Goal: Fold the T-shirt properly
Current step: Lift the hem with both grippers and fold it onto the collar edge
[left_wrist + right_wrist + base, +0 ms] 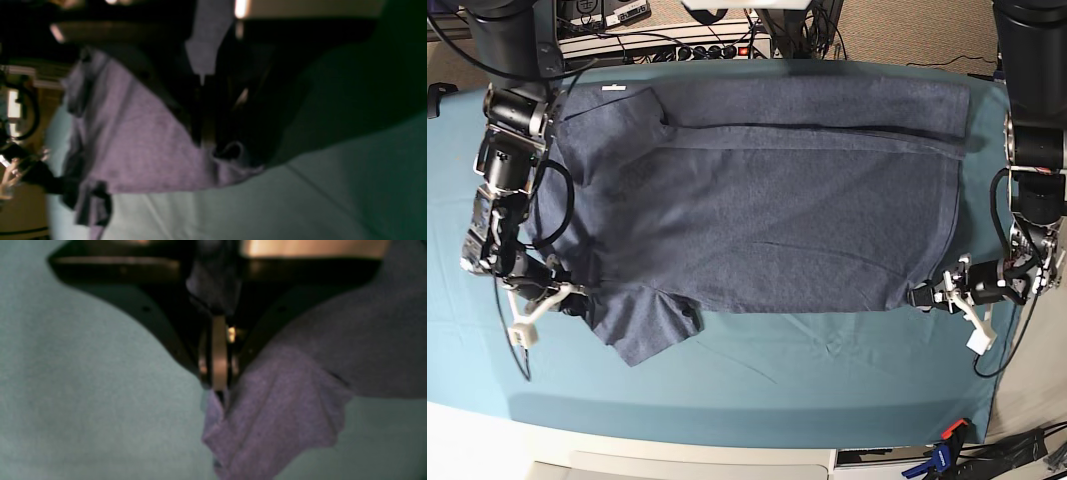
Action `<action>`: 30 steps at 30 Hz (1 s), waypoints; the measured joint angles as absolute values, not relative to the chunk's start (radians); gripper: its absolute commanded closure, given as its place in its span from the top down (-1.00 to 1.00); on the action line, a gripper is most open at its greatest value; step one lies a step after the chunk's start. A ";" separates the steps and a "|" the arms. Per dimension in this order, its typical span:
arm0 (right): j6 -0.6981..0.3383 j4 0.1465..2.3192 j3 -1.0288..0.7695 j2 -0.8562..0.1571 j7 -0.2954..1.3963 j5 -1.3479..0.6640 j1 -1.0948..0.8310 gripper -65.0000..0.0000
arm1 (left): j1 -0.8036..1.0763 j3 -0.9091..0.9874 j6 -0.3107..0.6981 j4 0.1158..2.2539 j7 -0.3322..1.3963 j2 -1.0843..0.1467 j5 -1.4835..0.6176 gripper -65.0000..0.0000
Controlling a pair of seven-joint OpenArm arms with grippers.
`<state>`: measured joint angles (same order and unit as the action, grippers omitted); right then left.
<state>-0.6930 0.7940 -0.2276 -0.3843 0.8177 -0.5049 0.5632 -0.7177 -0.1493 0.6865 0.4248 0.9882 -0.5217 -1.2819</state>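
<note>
Both grippers are down at the near edge of the shirt. Right gripper (218,386) is pinched tight on the T-shirt (757,200) by the sleeve (642,325), near the table's left edge; left gripper (924,296) is clamped on the hem corner over by the right edge. Shirt itself is a heathered dark blue-grey, plain side up, spread wide across the teal table cloth (827,370) with its far strip folded over along the back edge. Cables and a power strip (667,45) sit behind the table, and a blue clamp (942,455) sits at the front right corner.
</note>
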 measured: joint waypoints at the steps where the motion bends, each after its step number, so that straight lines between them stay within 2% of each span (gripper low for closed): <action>1: -0.693 0.798 -0.227 -0.397 0.836 -0.528 0.551 -1.00 | -0.714 -0.149 0.688 0.426 0.999 -0.526 -1.306 -1.00; 7: -0.690 0.892 -0.226 -0.445 0.902 -0.664 0.385 -1.00 | -0.661 -0.149 0.690 0.429 1.082 -0.586 -1.456 -1.00; 16: -0.689 1.199 -0.229 -0.448 0.899 -0.699 0.154 -1.00 | -0.590 -0.149 0.690 0.430 1.152 -0.607 -1.457 -1.00; 22: -0.696 1.370 -0.296 -0.449 0.904 -0.705 0.104 -1.00 | -0.590 -0.149 0.689 0.474 1.163 -0.633 -1.457 -1.00; 30: -0.697 1.401 -0.390 -0.484 0.928 -0.707 0.048 -1.00 | -0.570 -0.149 0.690 0.533 1.176 -0.677 -1.460 -1.00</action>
